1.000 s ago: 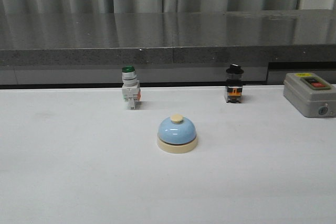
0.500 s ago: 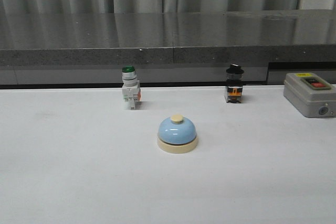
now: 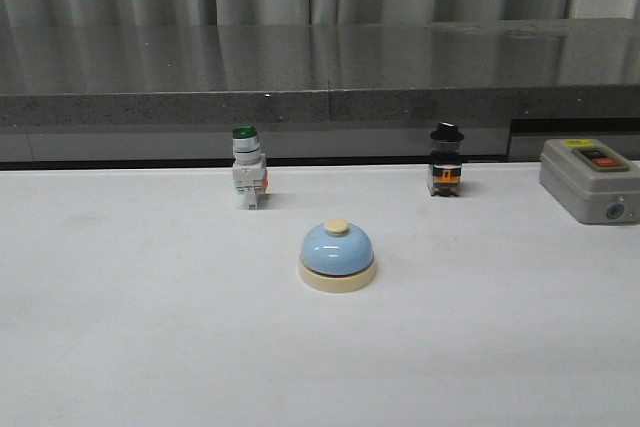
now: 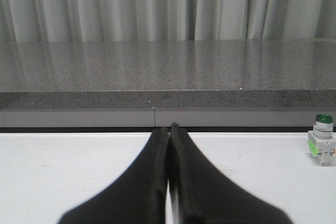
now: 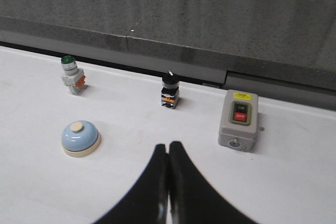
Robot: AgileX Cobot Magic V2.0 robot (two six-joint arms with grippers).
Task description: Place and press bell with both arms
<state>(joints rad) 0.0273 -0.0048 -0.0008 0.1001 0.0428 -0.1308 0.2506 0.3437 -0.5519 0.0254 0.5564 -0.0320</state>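
Both my jaws pressed together and empty, left gripper (image 4: 169, 129) and right gripper (image 5: 168, 145) back from the bell (image 3: 338, 255) sitting mid-table (image 3: 120, 327); best to stay shut, descend squarely over the dome, avoiding the green-capped switch (image 3: 247, 169).

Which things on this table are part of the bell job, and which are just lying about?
Part of the job: bell; left gripper, shut; right gripper, shut.

Lying about: green-capped switch; black-knobbed switch; grey on/off box.
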